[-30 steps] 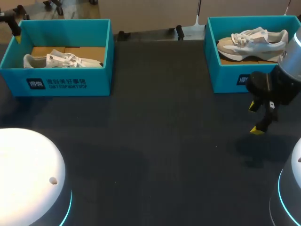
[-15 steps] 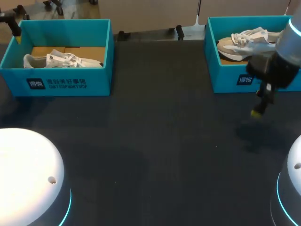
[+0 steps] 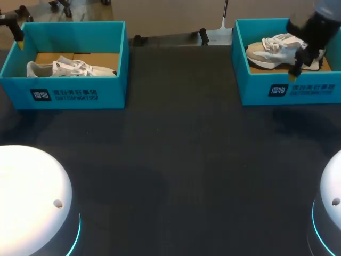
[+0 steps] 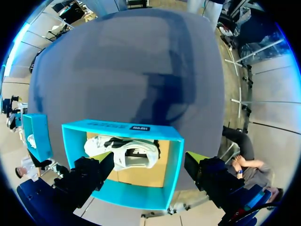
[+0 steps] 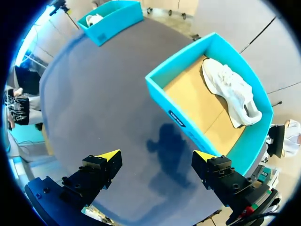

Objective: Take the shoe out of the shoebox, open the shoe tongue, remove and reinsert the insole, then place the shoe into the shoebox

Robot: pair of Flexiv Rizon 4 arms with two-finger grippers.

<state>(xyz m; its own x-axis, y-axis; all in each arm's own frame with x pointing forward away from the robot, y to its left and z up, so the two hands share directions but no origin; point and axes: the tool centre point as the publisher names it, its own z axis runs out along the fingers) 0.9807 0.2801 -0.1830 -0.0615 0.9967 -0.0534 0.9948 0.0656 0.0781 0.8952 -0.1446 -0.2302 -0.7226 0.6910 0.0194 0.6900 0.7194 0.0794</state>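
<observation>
- Head view: two open teal cardboard boxes, the left shoebox [image 3: 64, 95] and the right shoebox [image 3: 287, 90]. Each holds one white lace-up shoe, the left sneaker [image 3: 69, 68] and the right sneaker [image 3: 285, 45].
- Left wrist view: the left gripper [image 4: 148, 157] is spread and empty above the left sneaker [image 4: 124, 153], which lies boxed.
- Right wrist view: the right gripper [image 5: 156, 155] is spread and empty at the right shoebox [image 5: 188, 127] wall, probably poised to lift out the right sneaker [image 5: 230, 92].

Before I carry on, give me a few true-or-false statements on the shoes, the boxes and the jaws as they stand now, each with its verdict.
1. The left shoebox and the right shoebox each hold a shoe. True.
2. The right gripper has its jaws shut on the right shoe. False: the jaws stand open and empty, and that shoe lies in its box.
3. A shoe lies on the table between the boxes. False: both shoes are inside their boxes.
4. The left gripper has open jaws holding nothing. True.
</observation>
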